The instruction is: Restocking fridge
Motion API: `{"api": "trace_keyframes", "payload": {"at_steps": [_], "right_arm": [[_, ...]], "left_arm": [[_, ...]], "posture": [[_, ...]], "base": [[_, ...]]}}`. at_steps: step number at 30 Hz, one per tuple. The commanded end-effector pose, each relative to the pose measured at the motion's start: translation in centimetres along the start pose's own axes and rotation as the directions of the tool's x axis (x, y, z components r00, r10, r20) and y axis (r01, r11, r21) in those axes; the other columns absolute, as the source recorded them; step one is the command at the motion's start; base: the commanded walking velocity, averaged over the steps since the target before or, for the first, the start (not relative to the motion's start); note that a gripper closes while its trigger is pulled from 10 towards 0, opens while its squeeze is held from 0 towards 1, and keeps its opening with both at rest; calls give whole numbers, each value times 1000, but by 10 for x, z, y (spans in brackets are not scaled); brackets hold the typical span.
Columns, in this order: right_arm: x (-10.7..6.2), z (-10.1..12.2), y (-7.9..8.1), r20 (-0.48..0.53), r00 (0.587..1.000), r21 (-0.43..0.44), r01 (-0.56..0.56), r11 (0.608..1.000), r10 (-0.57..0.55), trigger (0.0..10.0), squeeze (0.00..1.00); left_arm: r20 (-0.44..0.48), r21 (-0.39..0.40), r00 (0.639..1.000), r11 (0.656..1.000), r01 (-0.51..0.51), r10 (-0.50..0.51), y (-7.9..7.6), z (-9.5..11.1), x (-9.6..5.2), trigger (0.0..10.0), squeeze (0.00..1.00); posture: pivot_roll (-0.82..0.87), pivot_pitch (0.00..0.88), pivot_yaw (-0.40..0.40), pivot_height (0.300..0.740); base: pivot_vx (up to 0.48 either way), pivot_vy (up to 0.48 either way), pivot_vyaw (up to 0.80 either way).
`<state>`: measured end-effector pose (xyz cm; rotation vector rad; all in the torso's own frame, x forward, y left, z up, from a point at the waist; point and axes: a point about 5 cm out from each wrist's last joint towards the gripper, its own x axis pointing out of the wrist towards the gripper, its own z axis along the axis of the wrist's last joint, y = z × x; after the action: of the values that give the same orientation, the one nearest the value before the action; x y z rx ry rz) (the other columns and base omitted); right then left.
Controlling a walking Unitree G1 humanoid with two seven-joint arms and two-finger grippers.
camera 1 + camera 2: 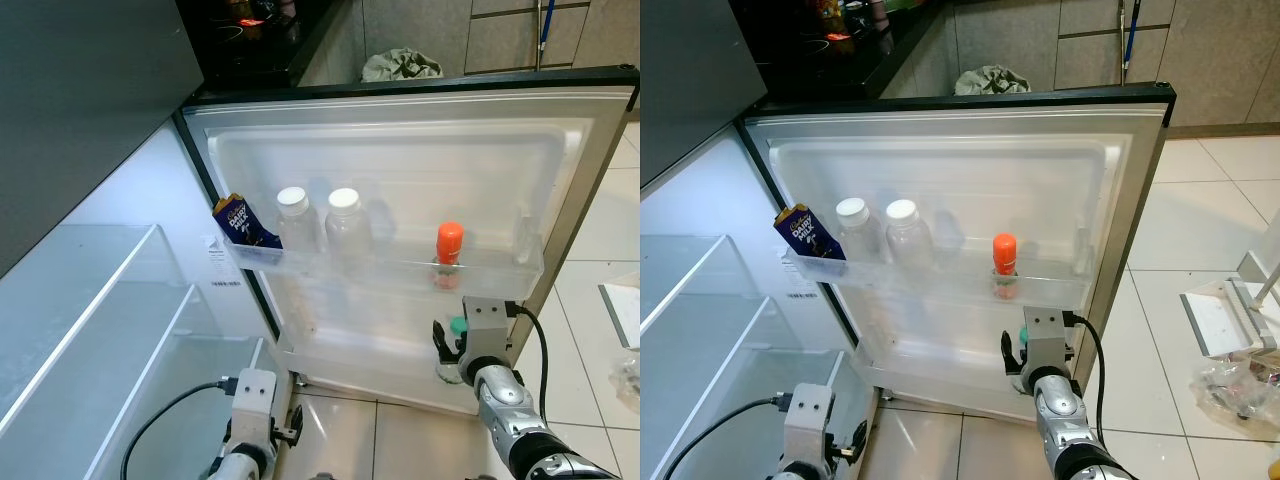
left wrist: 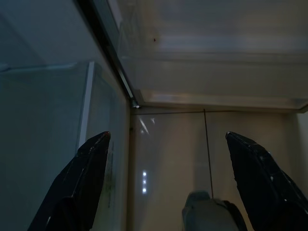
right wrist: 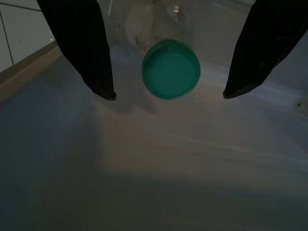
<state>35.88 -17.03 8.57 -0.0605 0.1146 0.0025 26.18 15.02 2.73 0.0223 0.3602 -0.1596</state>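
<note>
The fridge door [image 1: 420, 170] stands wide open. Its upper shelf [image 1: 400, 272] holds a blue chocolate pack [image 1: 240, 222], two clear bottles with white caps [image 1: 293, 215] [image 1: 343, 213] and a small orange-capped bottle [image 1: 449, 252]. In the lower door shelf [image 1: 350, 360] stands a clear bottle with a green cap [image 3: 171, 70]. My right gripper [image 3: 169, 95] is open, its fingers on either side of that cap without touching it. My left gripper [image 2: 168, 137] hangs open low by the fridge's bottom corner, holding nothing.
Glass shelves [image 1: 120, 300] fill the fridge body at the left. Pale tiled floor [image 1: 380, 430] lies below the door. A crumpled cloth [image 1: 400, 65] lies beyond the door, and a white frame [image 1: 1220, 320] and a plastic bag [image 1: 1230, 385] lie at the right.
</note>
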Motion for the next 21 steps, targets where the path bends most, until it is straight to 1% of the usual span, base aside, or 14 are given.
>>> {"api": "trace_keyframes", "payload": {"at_steps": [1,2,5,6,7,8,9,10,12,14,16,17,18,21], "right_arm": [[0,6,8,59,998,37,-23,999,20,10000,0],[0,6,8,59,998,37,-23,999,20,10000,0],[-6,18,22,200,977,65,-86,994,72,10000,0],[-6,18,22,200,977,65,-86,994,72,10000,0],[-9,20,26,229,970,63,-100,993,83,10000,0],[-9,20,26,229,970,63,-100,993,83,10000,0],[-13,21,30,258,962,53,-111,992,94,10000,0],[-13,21,30,258,962,53,-111,992,94,10000,0],[-25,21,38,297,947,10,-134,991,125,10000,0],[-25,21,38,297,947,10,-134,991,125,10000,0],[-41,16,45,300,942,-24,-147,989,148,10000,0],[-48,13,44,293,945,-28,-143,989,145,10000,0],[-48,13,44,293,945,-28,-143,989,145,10000,0],[-55,4,41,269,954,-30,-131,991,134,10000,0]], "left_arm": [[-32,-4,999,1000,-5,5,2,-8,-2,10000,0],[-32,-4,999,1000,-5,5,2,-8,-2,10000,0],[-30,-5,1000,1000,-1,0,0,-7,0,10000,0],[-30,-5,1000,1000,-1,0,0,-7,0,10000,0],[-30,-6,1000,1000,0,0,0,-7,0,10000,0],[-30,-6,1000,1000,0,0,0,-7,0,10000,0],[-30,-6,1000,1000,2,-2,-1,-7,0,10000,0],[-30,-6,1000,1000,2,-2,-1,-7,0,10000,0],[-32,-9,999,1000,5,-6,-2,-8,1,10000,0],[-32,-9,999,1000,5,-6,-2,-8,1,10000,0],[-33,-14,999,1000,9,-9,-4,-9,3,10000,0],[-32,-18,999,1000,11,-11,-6,-9,4,10000,0],[-32,-18,999,1000,11,-11,-6,-9,4,10000,0],[-31,-24,999,1000,18,-19,-9,-9,6,10000,0]], "posture": [[111,218,128,621],[111,218,128,621],[98,217,128,621],[98,217,128,621],[96,217,127,621],[96,217,127,621],[89,217,125,621],[89,217,125,621],[68,211,120,621],[68,211,120,621],[50,202,116,621],[41,200,115,621],[41,200,115,621],[33,197,117,621]], "base": [[0,0,0],[0,0,0],[0,0,0],[0,0,0],[0,0,0],[0,0,0],[0,0,0],[0,0,0],[0,0,0],[0,0,0],[0,0,0],[0,0,0],[0,0,0],[0,0,0]]}}
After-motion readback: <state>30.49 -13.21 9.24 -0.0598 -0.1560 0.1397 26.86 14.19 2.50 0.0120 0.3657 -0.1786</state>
